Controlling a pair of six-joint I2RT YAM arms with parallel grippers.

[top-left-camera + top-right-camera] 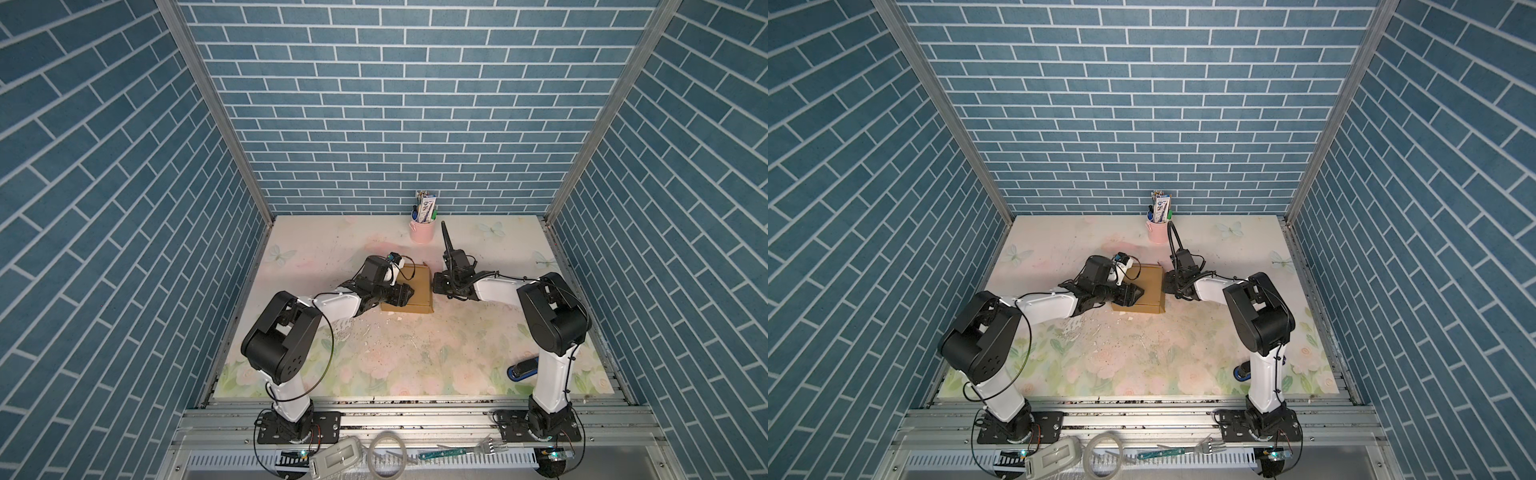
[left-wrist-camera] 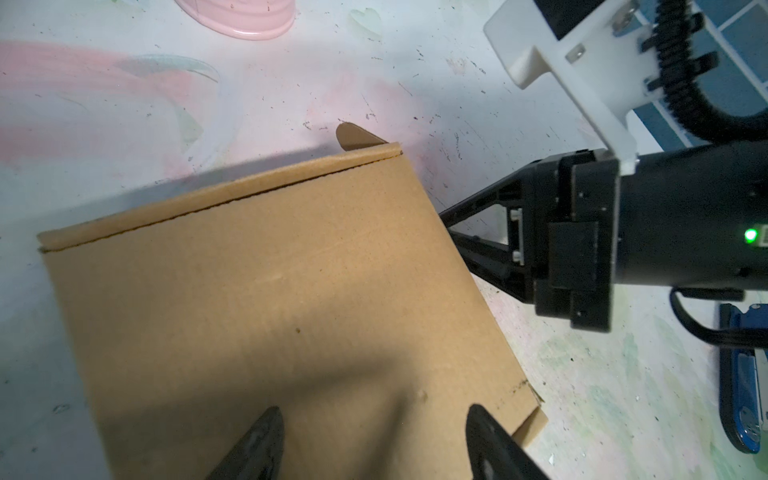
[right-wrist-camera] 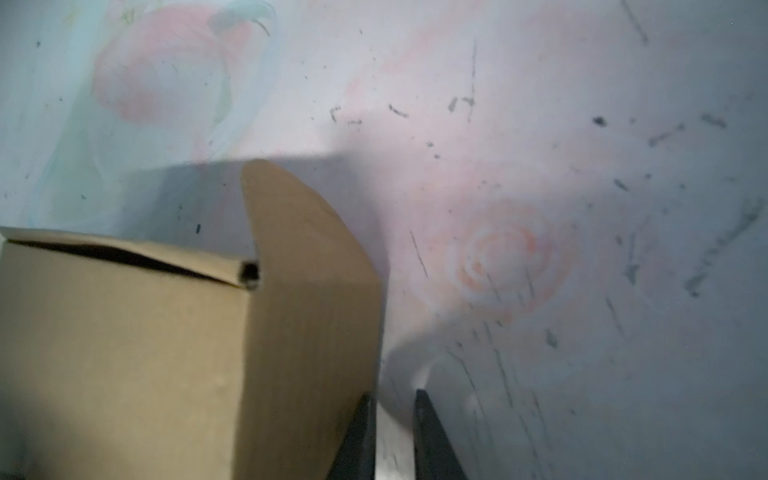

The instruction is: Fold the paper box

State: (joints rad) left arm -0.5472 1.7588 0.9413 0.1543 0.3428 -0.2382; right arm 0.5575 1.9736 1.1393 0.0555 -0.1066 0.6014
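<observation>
Looking down from above, I see the paper box [image 1: 415,286] closed up on the desk [image 1: 415,357], near the middle and towards the back wall, with one arm on either side of it. It shows in both top views.

My left arm [image 1: 332,305] rises from the front rail, bends at a high elbow and runs its forearm low and rightward to the box. The left end effector [image 1: 407,293] hangs over the near-left part of the lid [image 2: 270,291]. In the left wrist view its two fingers [image 2: 266,440] stand well apart above the cardboard, clamped on nothing. I cannot tell whether they press on the lid.

My right arm [image 1: 498,289] stands upright from its base, folds at the elbow and stretches its forearm leftward and level. The right end effector [image 1: 434,286] points at the box's right side wall. In the right wrist view [image 3: 395,415] its fingers are only a narrow slit apart, with bare desk showing between them. One finger lies just beside the cardboard wall. Contact I cannot judge.

A rounded flap [image 3: 286,216] sticks up at the far right corner, and a dark gap runs along the lid's far edge. A pink cup [image 1: 422,232] of pens stands well behind the box.
</observation>
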